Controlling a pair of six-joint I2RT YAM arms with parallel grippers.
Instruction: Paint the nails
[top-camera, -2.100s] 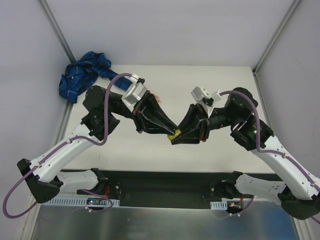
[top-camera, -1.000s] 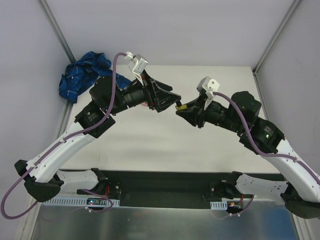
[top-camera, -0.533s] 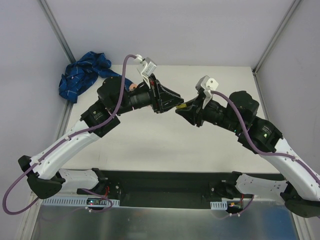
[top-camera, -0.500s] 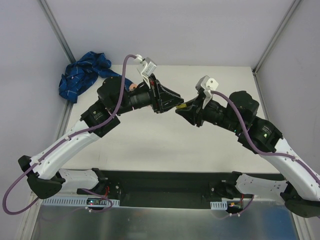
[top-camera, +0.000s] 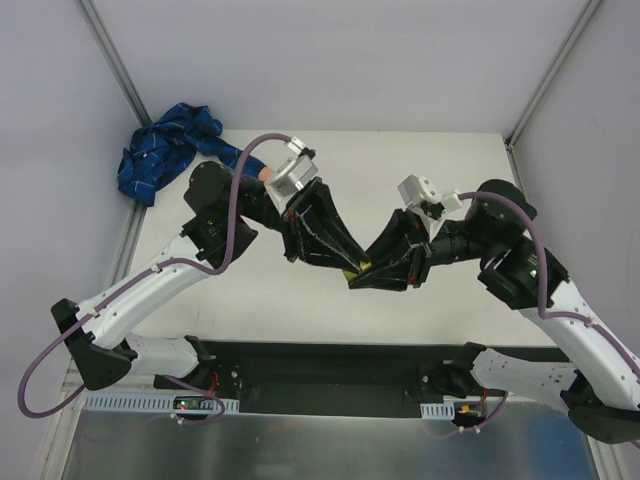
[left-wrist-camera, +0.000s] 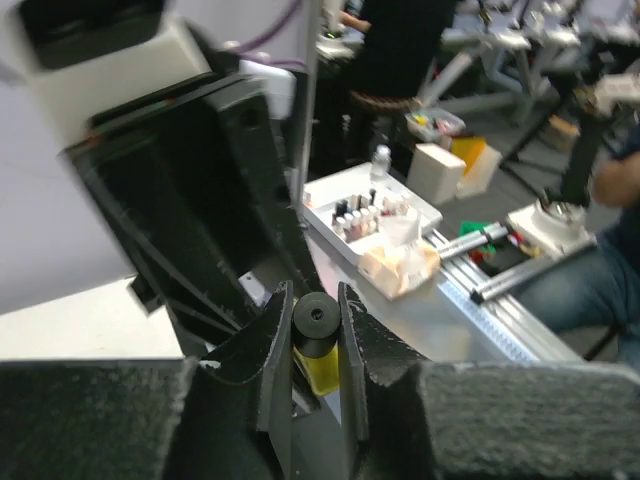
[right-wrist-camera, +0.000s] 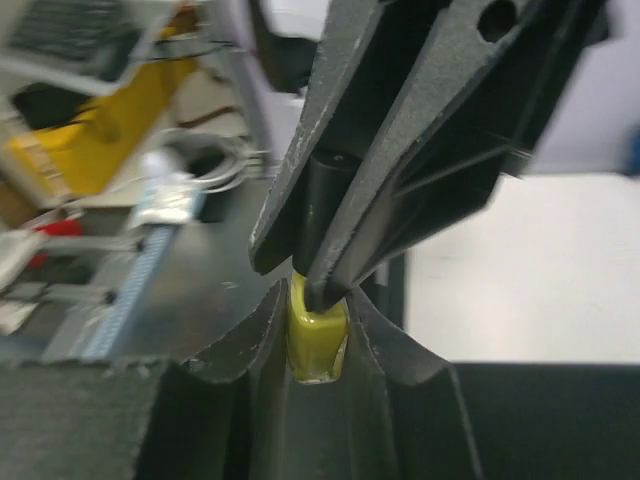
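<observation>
A small yellow bottle (right-wrist-camera: 318, 345) with a black cap (left-wrist-camera: 316, 320) hangs in the air between my two grippers, above the near middle of the table. My right gripper (right-wrist-camera: 317, 300) is shut on the yellow body. My left gripper (left-wrist-camera: 315, 300) is shut on the black cap from the opposite side. In the top view the two grippers, left (top-camera: 349, 268) and right (top-camera: 361, 277), meet tip to tip with a speck of yellow between them. A flesh-coloured bit of the mannequin hand (top-camera: 264, 172) peeks out behind my left wrist. The nails are hidden.
The blue plaid sleeve (top-camera: 165, 148) lies bunched at the table's back left corner. A black strip (top-camera: 330, 362) runs along the near edge, where both arm bases stand. Grey walls and metal posts (top-camera: 118, 60) close in the sides and back.
Both grippers have come back to about where they were at first, together with the bottle. The left jaws have closed onto the black cap.
</observation>
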